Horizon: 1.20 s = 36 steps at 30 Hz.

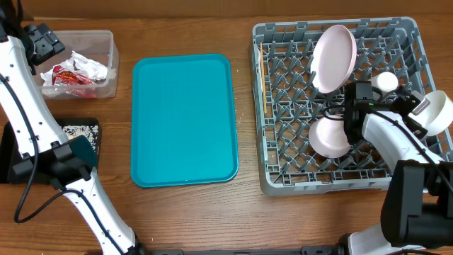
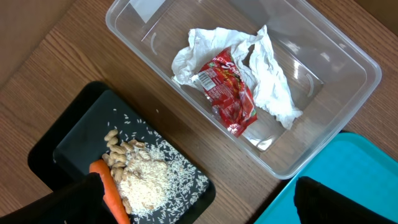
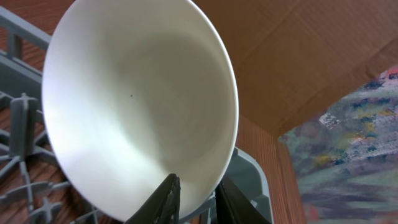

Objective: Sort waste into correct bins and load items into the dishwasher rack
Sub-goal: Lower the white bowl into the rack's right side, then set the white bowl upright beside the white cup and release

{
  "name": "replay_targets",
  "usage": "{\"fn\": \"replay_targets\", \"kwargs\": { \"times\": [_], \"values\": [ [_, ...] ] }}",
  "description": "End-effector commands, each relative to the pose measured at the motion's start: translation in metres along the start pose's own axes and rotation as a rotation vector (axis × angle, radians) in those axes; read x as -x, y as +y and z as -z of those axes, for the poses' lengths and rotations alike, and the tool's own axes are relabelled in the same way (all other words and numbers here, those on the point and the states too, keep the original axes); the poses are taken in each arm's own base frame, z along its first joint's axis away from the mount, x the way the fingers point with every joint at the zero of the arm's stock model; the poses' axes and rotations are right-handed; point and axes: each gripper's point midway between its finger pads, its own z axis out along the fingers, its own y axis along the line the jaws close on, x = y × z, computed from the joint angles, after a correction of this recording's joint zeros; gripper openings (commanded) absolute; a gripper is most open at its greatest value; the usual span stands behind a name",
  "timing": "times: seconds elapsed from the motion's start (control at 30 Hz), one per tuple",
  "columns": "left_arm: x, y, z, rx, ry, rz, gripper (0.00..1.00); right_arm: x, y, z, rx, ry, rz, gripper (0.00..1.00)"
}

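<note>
Grey rack (image 1: pixel 283 149) at worktop (image 1: pixel 184 219) right, plate (image 1: pixel 334 57) and cup (image 1: pixel 386 81) inside. Clear tub (image 2: pixel 168 31) (napkin (image 2: pixel 273 81) and red wrapper (image 2: pixel 230 93) inside) beside black tray (image 2: pixel 81 130). Left gripper (image 2: pixel 199 202) spread wide above both. Right gripper (image 3: pixel 198 186) astride bowl (image 3: pixel 137 93) rim at rack's edge; clamped or slack: cannot tell.

White arm links (image 1: pixel 21 106), black joints (image 1: pixel 46 159) (thin cables (image 1: pixel 28 193) alongside), black end effector fingers (image 3: pixel 165 202)

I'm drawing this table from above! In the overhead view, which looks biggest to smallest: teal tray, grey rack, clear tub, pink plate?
1. grey rack
2. teal tray
3. clear tub
4. pink plate; it stands tilted in the rack, so it shows narrow here.
</note>
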Motion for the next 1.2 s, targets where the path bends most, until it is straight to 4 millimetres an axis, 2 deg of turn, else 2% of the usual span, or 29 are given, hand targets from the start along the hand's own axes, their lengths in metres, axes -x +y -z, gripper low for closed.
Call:
{"fn": "replay_targets", "kwargs": {
  "times": [0.0, 0.2, 0.5, 0.67, 0.73, 0.8, 0.87, 0.93, 1.03, 1.17],
  "values": [
    [0.002, 0.002, 0.004, 0.008, -0.015, 0.002, 1.0, -0.001, 0.005, 0.006, 0.049, 0.019, -0.014, 0.22],
    [0.002, 0.002, 0.004, 0.008, -0.015, 0.002, 1.0, 0.003, 0.016, 0.019, 0.206, 0.127, -0.105, 0.2],
    [0.002, 0.002, 0.004, 0.008, -0.015, 0.002, 1.0, 0.007, -0.002, 0.038, 0.341, 0.217, -0.159, 0.16],
    [0.002, 0.002, 0.004, 0.008, -0.015, 0.002, 1.0, 0.01, -0.003, 0.062, 0.53, 0.294, -0.198, 0.18],
    [0.002, 0.002, 0.004, 0.008, -0.015, 0.002, 1.0, 0.014, 0.001, 0.08, 0.666, 0.324, -0.188, 0.24],
    [0.002, 0.002, 0.004, 0.008, -0.015, 0.002, 1.0, 0.019, 0.001, 0.106, 0.845, 0.354, -0.192, 0.43],
    [0.002, 0.002, 0.004, 0.008, -0.015, 0.002, 1.0, 0.026, -0.006, 0.12, 0.925, 0.356, -0.225, 0.63],
    [0.002, 0.002, 0.004, 0.008, -0.015, 0.002, 1.0, 0.035, -0.015, 0.131, 0.988, 0.342, -0.268, 0.77],
    [0.002, 0.002, 0.004, 0.008, -0.015, 0.002, 1.0, 0.055, -0.034, 0.144, 1.075, 0.271, -0.332, 0.86],
    [0.002, 0.002, 0.004, 0.008, -0.015, 0.002, 1.0, 0.07, -0.039, 0.168, 1.221, 0.2, -0.314, 0.88]
  ]
}}
